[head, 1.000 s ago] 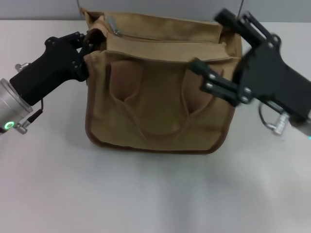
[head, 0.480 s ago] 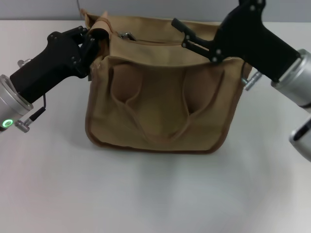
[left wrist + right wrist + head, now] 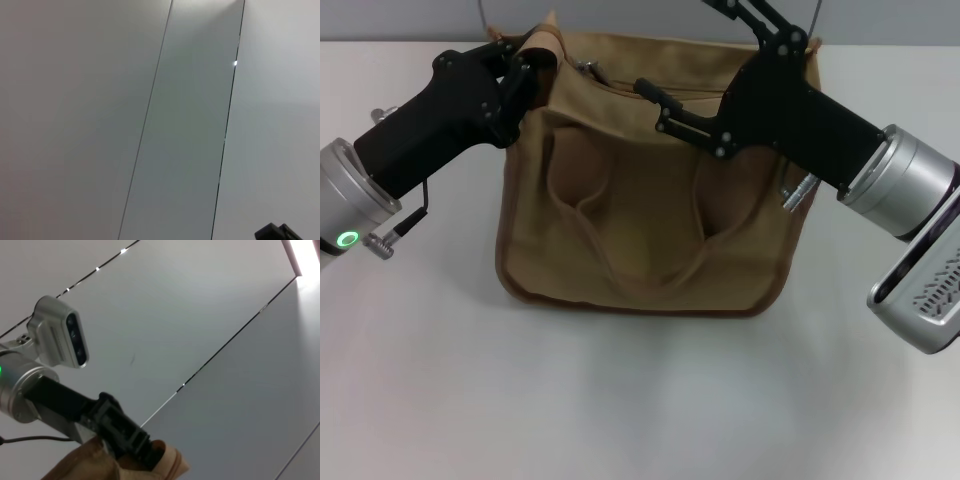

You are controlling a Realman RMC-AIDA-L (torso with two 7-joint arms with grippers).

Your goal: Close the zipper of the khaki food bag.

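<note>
The khaki food bag (image 3: 640,220) stands upright at the middle of the white table, its looped handle hanging down its front. The zipper's silver slider (image 3: 588,68) shows near the left end of the top panel. My left gripper (image 3: 525,68) is shut on the bag's upper left corner flap and holds it up. The right wrist view also shows it (image 3: 125,432) clamped on khaki fabric (image 3: 167,465). My right gripper (image 3: 680,45) reaches over the bag's top from the right, open, its lower fingertip (image 3: 645,90) just right of the slider.
The white table (image 3: 620,400) spreads in front of and beside the bag. A grey wall (image 3: 400,18) runs along the table's far edge. The left wrist view shows only wall panels (image 3: 175,125) and a black gripper tip.
My right gripper has swung from the bag's right side down over its top and leftward toward the slider. My left gripper has raised the corner flap slightly.
</note>
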